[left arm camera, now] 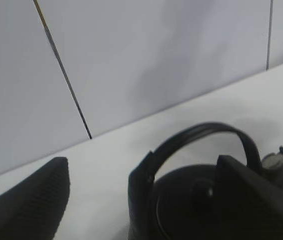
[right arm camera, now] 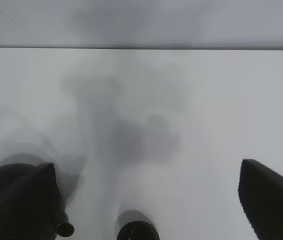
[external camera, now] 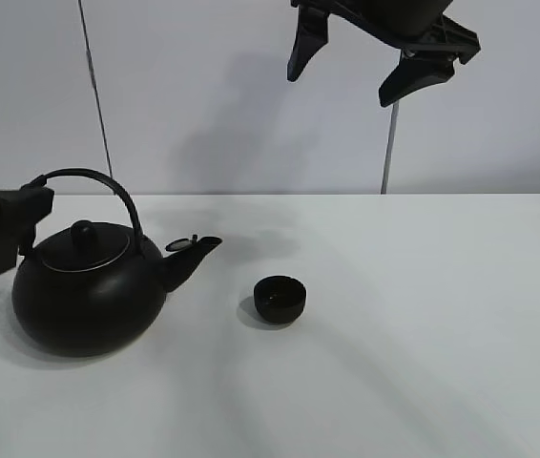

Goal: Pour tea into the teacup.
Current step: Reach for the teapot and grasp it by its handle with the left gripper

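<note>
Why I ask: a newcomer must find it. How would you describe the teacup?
On the white table stands a big black kettle. Just off its spout sits the teacup: small, round, matte black, handleless, far smaller than the kettle.

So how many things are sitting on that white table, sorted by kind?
Kettle: 1
Teacup: 1
Total: 2, both black.

A white table [external camera: 423,363] meets a pale grey wall [external camera: 203,95] crossed by thin dark seams [external camera: 97,91].
</note>
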{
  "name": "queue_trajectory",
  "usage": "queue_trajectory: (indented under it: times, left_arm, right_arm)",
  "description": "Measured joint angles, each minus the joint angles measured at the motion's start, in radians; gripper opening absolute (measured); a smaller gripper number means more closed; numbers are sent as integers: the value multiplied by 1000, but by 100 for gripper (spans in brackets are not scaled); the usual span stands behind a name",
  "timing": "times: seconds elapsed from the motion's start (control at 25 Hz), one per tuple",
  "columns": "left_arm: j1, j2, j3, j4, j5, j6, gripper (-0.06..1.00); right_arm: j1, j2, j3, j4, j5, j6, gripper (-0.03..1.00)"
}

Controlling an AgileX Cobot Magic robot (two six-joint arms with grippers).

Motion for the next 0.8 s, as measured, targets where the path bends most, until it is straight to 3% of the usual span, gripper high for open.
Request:
queue_trajectory:
  times: [0.8]
  left_arm:
    - [0, 203, -143, -57, -13, -15, 57]
  right_arm:
    - [0, 1, 0, 2, -82, 1, 68]
